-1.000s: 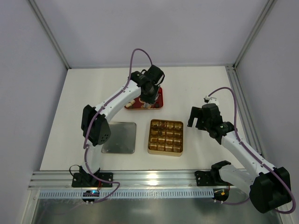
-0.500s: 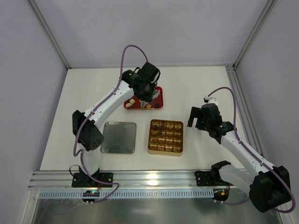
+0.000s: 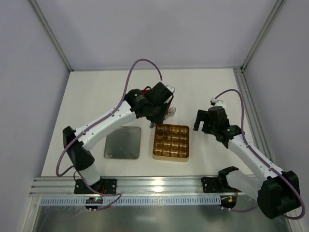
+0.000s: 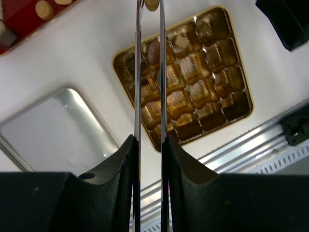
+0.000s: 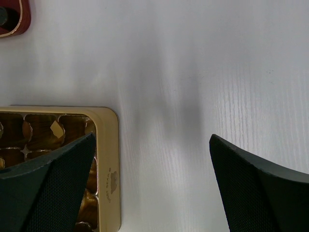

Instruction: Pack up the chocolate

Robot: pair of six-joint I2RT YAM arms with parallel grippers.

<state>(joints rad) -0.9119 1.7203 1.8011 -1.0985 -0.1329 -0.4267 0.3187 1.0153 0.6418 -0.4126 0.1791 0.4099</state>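
A tan chocolate (image 4: pixel 152 4) is pinched at the tips of the long thin blades of my left gripper (image 4: pixel 149 3), which is shut on it. That gripper (image 3: pixel 166 114) hangs over the table just beyond the far left corner of the gold tin (image 3: pixel 188 143). In the left wrist view the tin (image 4: pixel 120 58) shows a grid of cells, with a dark brown chocolate (image 4: pixel 153 51) in one cell and another (image 4: pixel 205 29) near a far corner. More tan pieces (image 4: pixel 44 9) lie in the red tray (image 4: pixel 17 36). My right gripper (image 3: pixel 204 122) stands open to the right of the tin, holding nothing.
A flat silver lid (image 3: pixel 122 142) lies left of the tin. In the right wrist view the tin's rim (image 5: pixel 109 145) is under the left finger (image 5: pixel 48 188), with bare white table between the fingers. The aluminium rail (image 3: pixel 159 184) runs along the near edge.
My left arm has swung from over the red tray toward the gold tin, still shut on the tan piece. The right arm has not moved.
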